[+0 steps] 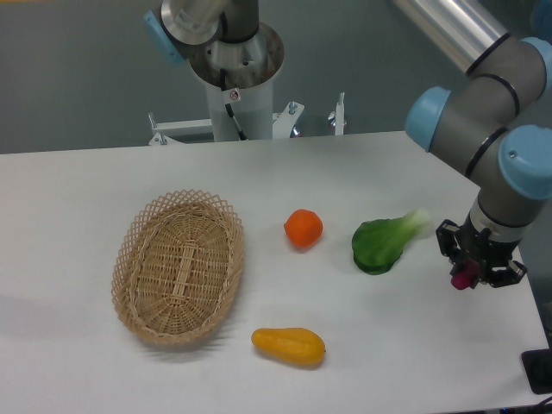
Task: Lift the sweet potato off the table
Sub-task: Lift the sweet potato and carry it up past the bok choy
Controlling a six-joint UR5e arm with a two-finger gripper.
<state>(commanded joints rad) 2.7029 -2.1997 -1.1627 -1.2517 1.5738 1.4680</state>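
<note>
Table [78, 181] right edge: gripper [477, 274] clamps sweet potato [461, 279].

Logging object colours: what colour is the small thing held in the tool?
Purple-magenta: the sweet potato peeks out of the tool in the fixed camera view.

Even, diffuse overhead light fills the scene, leaving the white table [78, 190] bright but not blown out. Shadows are soft and short: a faint dark rim sits under the wicker basket [178, 266], the yellow fruit [289, 345] and the orange [303, 228]. A broad specular streak runs along the arm's metal tube [457, 30], and the silver base column [235, 82] shows a milder sheen. The picture is low in resolution and slightly soft overall; the pale stalk of the green vegetable [384, 243] looks smeared. The grey backdrop is dimmer than the tabletop.
</note>
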